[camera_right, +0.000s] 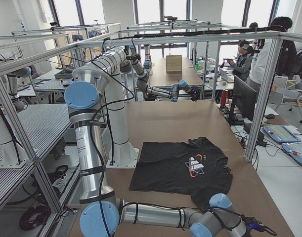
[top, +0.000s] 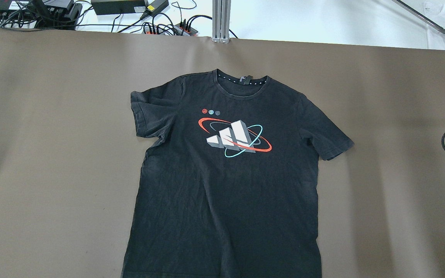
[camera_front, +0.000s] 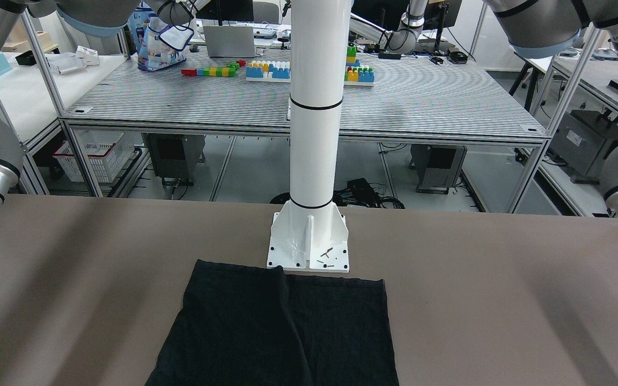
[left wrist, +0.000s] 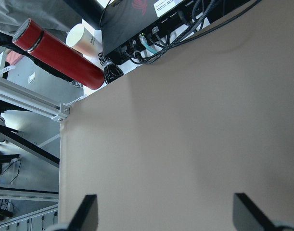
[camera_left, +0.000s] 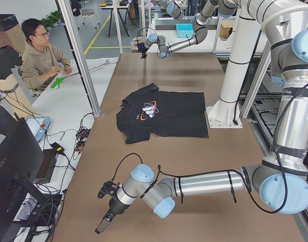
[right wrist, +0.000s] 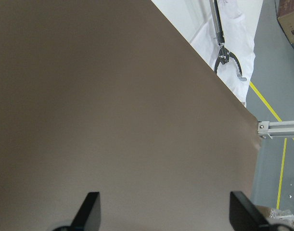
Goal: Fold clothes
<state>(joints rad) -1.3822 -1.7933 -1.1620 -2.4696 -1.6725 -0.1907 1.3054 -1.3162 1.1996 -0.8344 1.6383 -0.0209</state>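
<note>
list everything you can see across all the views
t-shirt: 1, black with a red, white and teal print, spread flat mid-table, collar away from the robot
table: 1, brown cover, under the shirt
pillar: 1, white, its base at the shirt's hem
bottle: 1, red, beyond the table's edge near cables
cup: 1, cream, next to the bottle
toy blocks: several, mixed colours, on the grey table behind the robot
seated person: 1, beige top, at a side bench
left gripper: 1, black fingers, open over bare table
right gripper: 1, black fingers, open over bare table
</note>
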